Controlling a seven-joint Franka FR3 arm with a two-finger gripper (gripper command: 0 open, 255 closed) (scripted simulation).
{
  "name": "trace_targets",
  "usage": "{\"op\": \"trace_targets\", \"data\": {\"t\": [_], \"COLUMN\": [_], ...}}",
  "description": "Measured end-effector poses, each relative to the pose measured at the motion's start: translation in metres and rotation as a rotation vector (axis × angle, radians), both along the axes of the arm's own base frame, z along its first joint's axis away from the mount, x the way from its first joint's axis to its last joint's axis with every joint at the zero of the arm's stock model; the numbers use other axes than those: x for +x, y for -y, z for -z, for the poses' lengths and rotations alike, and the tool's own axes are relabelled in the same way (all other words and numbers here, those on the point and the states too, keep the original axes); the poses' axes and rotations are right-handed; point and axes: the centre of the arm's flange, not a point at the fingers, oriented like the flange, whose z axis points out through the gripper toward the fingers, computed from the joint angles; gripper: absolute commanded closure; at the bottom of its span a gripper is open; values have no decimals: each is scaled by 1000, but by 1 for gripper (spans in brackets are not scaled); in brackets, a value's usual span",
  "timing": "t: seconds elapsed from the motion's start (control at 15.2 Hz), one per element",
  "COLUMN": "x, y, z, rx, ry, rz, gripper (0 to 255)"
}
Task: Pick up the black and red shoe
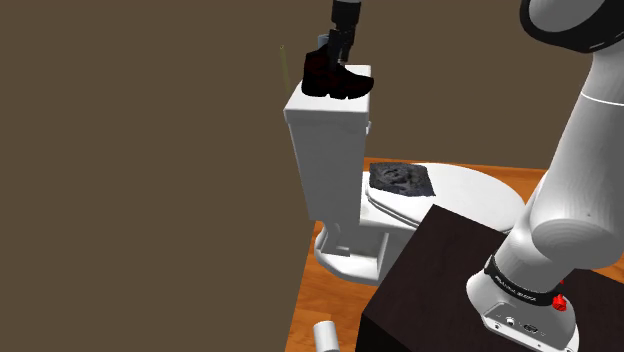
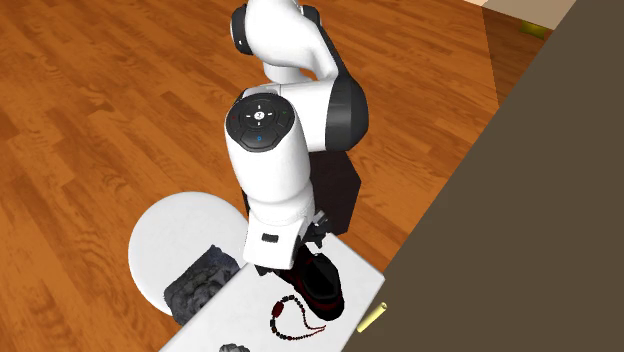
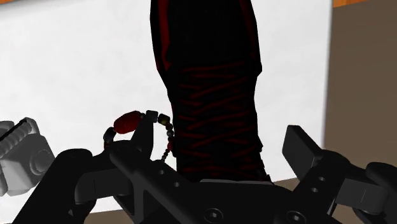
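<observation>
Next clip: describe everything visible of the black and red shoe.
The shoe is a black ankle boot with dark red laces and red trim. It stands upright on its sole on the white toilet tank lid. The open gripper straddles its upper part from above; a gap shows beside one finger, so it is not clasped. A bead string lies close beside it.

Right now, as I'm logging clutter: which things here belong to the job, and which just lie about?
Job: black and red shoe; open gripper straddling it.
Lying about: bead string beside the shoe; dark crumpled lump on the toilet lid; yellow stick.
</observation>
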Motion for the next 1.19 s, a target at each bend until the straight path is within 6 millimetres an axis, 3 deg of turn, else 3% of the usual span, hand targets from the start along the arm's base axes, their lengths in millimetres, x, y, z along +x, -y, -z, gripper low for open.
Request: {"op": "trace_targets", "data": {"t": [0.07, 0.13, 0.79, 1.19], "x": [0, 0, -1, 0], "y": [0, 0, 0, 0], "z": [5, 6, 7, -18], "rx": [0, 0, 0, 0], "ry": [0, 0, 2, -1], "rz": [0, 0, 0, 0], "gripper": [0, 255, 255, 255]}}
